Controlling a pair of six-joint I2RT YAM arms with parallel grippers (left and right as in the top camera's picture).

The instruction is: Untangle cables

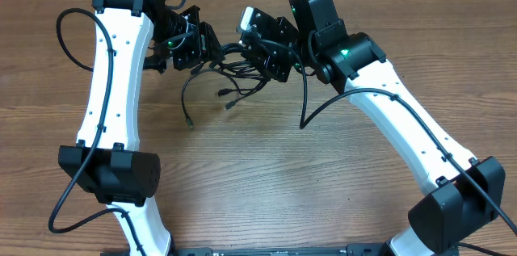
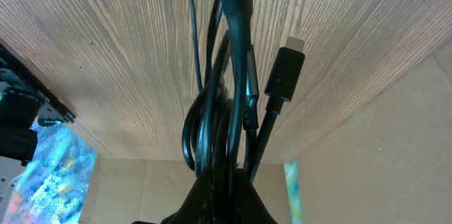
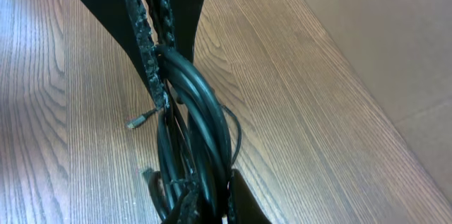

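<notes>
The cables (image 1: pixel 232 69) are a bunch of thin black cords held above the wooden table between my two grippers. My left gripper (image 1: pixel 207 49) is shut on the bunch's left side, and the cords (image 2: pixel 220 114) run straight out of its jaws, with a black plug (image 2: pixel 285 74) beside them. My right gripper (image 1: pixel 257 48) is shut on the right side, and the thick twisted strands (image 3: pixel 200 104) pass between its fingers (image 3: pixel 244 199). Loose ends (image 1: pixel 187 109) hang down toward the table, one with a small plug (image 3: pixel 138 119).
The wooden table (image 1: pixel 266 167) ends at a far edge close behind the grippers (image 3: pixel 367 104). Thicker black arm wires (image 1: pixel 323 107) loop beside the white right arm and the left arm (image 1: pixel 69 42). The left gripper's dark fingers (image 3: pixel 145 19) reach into the right wrist view.
</notes>
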